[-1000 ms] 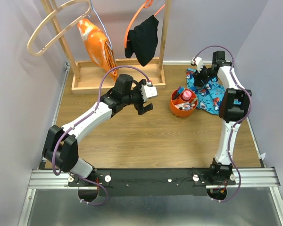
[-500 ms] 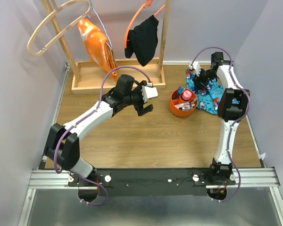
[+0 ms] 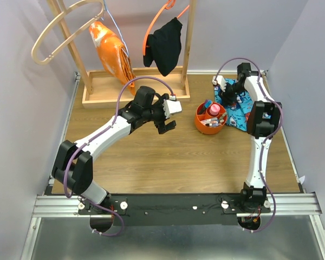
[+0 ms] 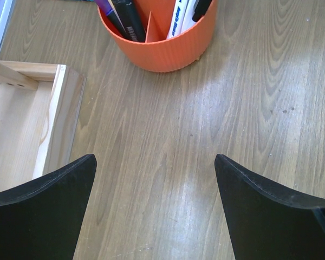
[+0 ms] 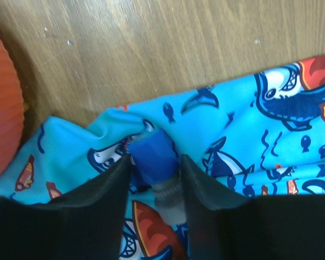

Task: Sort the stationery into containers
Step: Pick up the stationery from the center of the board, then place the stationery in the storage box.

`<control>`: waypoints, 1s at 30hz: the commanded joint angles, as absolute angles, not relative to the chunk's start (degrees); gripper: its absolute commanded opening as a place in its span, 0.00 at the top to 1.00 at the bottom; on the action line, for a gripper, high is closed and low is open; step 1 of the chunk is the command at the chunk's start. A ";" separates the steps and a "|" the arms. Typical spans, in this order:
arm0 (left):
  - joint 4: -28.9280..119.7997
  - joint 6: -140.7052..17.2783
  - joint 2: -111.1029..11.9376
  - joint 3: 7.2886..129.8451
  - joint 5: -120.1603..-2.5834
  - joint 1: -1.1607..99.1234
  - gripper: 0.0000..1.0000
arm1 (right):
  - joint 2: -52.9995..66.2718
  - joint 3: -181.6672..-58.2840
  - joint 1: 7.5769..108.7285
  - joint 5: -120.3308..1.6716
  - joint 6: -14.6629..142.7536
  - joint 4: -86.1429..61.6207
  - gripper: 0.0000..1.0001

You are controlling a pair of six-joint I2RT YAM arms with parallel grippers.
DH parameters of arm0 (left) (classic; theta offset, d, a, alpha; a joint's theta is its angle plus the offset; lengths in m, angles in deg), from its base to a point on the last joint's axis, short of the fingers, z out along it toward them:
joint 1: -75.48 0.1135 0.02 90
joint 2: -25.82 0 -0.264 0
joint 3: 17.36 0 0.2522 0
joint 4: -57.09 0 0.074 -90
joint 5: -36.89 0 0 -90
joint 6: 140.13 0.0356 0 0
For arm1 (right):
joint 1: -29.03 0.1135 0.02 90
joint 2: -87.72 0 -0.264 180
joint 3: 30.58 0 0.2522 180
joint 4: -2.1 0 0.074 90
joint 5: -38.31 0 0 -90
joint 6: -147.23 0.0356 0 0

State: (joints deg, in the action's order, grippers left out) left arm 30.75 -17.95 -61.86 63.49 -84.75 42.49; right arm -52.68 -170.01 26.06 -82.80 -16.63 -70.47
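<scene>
The round orange tub [image 3: 203, 125] stands right of centre with several pens and a pink tube [image 3: 213, 110] inside. In the left wrist view its ribbed wall [image 4: 162, 51] is just ahead, with black, purple and white pens [image 4: 127, 19] between its dividers. My left gripper [image 3: 165, 125] [image 4: 154, 157] hovers open over bare wood to the left of the tub. My right gripper [image 3: 226, 95] [image 5: 155, 160] is down on the blue fish-print cloth [image 3: 241, 108] [image 5: 249, 135] behind the tub. Both its fingers press on a blue-capped marker [image 5: 151, 150] lying there.
A wooden rack base [image 3: 135, 89] [image 4: 27, 124] runs along the back left. Above it an orange cloth [image 3: 111, 49] and a black cloth [image 3: 165, 46] hang from hangers. The tub's side [image 5: 2, 103] is close to the left of my right gripper. Walls close in on three sides.
My right gripper has moved a little lower over the cloth, and its jaws have narrowed onto the blue-capped marker. The left arm has barely moved.
</scene>
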 commanded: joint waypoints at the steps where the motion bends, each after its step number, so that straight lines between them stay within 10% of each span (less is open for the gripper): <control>1: 30.76 -17.61 -62.24 64.86 -84.84 42.70 0.01 | -53.35 -172.40 26.65 -83.15 -17.21 -71.96 0.64; 17: 33.66 -18.67 -61.98 65.13 -86.60 42.70 0.01 | -30.77 -154.85 26.57 -85.17 -8.00 -62.76 0.80; 30: 36.83 -25.35 -60.83 63.02 -88.09 42.70 0.01 | -10.03 -114.77 23.58 -104.34 46.45 -14.43 0.94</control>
State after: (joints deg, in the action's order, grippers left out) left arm 35.30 -23.30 -61.94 63.44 -85.93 42.49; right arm -14.72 -125.77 24.18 -96.29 22.03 -39.65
